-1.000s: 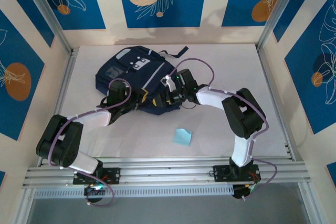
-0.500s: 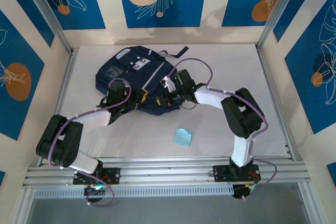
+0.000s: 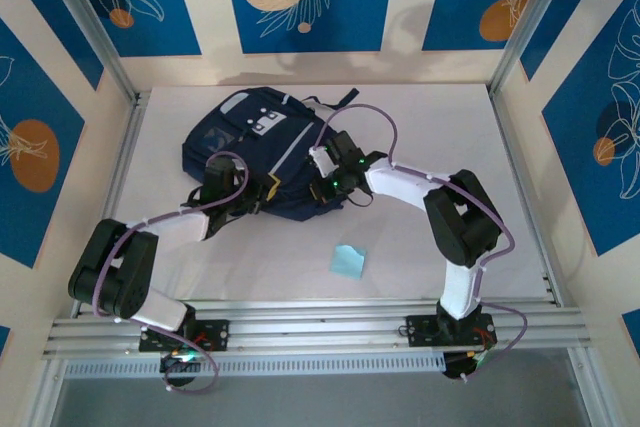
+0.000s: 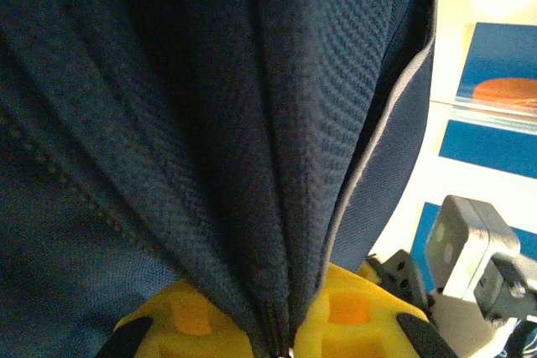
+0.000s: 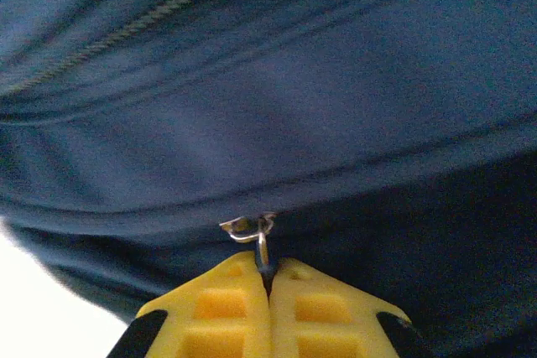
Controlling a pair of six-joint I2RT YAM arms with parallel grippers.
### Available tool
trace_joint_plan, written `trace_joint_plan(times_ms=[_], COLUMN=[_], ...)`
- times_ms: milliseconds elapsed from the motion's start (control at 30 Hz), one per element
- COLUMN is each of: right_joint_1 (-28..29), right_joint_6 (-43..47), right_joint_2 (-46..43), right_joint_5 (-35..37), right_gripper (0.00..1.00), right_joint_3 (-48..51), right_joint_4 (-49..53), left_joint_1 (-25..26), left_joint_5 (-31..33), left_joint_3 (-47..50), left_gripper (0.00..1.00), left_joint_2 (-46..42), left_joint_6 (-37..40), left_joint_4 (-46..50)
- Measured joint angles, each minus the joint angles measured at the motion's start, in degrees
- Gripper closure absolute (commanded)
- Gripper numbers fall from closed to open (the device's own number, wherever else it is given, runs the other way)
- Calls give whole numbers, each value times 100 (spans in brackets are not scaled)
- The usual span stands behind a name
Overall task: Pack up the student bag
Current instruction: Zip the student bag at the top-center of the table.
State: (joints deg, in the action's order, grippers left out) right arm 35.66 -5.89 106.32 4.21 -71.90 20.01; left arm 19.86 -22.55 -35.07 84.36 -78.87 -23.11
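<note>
The student bag (image 3: 250,147) lies on the white worktop (image 3: 450,137), with both arms at its near edge. The left hand (image 4: 289,329) pinches a fold of the bag's navy fabric along a seam, apparently to anchor the cloth. The right hand (image 5: 268,291), pressed together, grips the small metal zip pull (image 5: 262,245), likely ready to draw the zip open for packing. A pale blue card (image 3: 348,261) waits just in front of the bag

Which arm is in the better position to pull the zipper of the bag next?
Right. The right end effector is shut on the metal zipper pull of the bag. The left end effector pinches a fold of fabric, so it can probably steady the bag.
</note>
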Motion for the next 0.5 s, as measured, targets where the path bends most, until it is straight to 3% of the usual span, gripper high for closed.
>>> trace_joint_plan(times_ms=[267,500], right_joint_1=[-120,-293], right_joint_6=[568,695], right_joint_2=[280,476], right_joint_5=[1495,1241], right_gripper=[100,100], right_joint_3=[-702,-925], right_joint_4=[831,1049], left_joint_1=[-131,-804], left_joint_5=[-404,-1016], left_joint_3=[-9,-260], left_gripper=[100,100], left_joint_2=[-24,118], left_joint_6=[442,1412], left_joint_4=[306,940])
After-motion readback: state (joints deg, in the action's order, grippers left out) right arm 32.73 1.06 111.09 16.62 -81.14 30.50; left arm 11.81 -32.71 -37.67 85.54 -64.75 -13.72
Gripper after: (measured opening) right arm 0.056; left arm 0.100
